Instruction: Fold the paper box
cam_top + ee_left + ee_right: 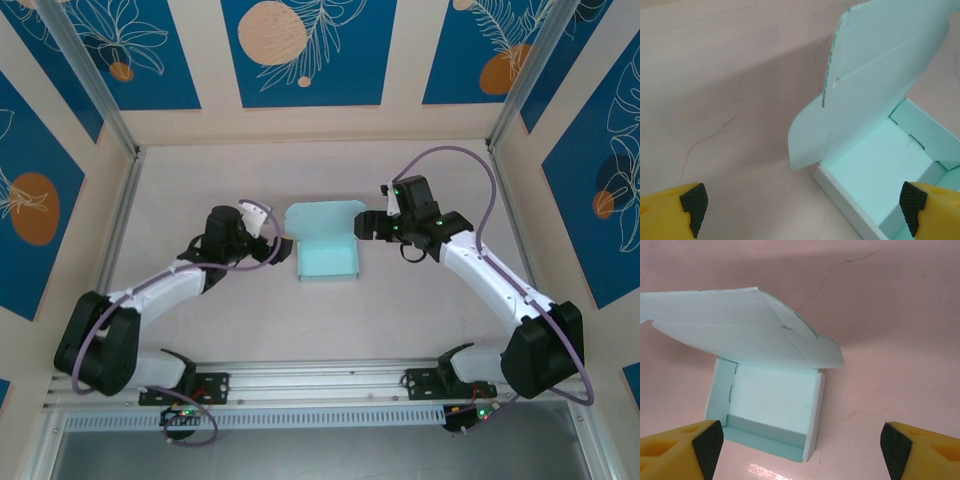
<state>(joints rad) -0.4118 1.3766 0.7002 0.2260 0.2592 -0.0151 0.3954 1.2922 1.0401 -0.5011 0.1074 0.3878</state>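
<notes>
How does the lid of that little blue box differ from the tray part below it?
The lid is raised and tilted open, while the tray lies flat on the table. The lid's rounded side flaps hang loose and unfolded, while the tray's walls already stand upright. Both are the same pale blue card, joined along one edge.

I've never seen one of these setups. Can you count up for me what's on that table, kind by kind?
Paper box, pale blue, lid flap standing up: 1
Robot arms, each ending in a two-finger gripper: 2 (left gripper, right gripper, both open, one on either side of the box)
Total: 3
</notes>
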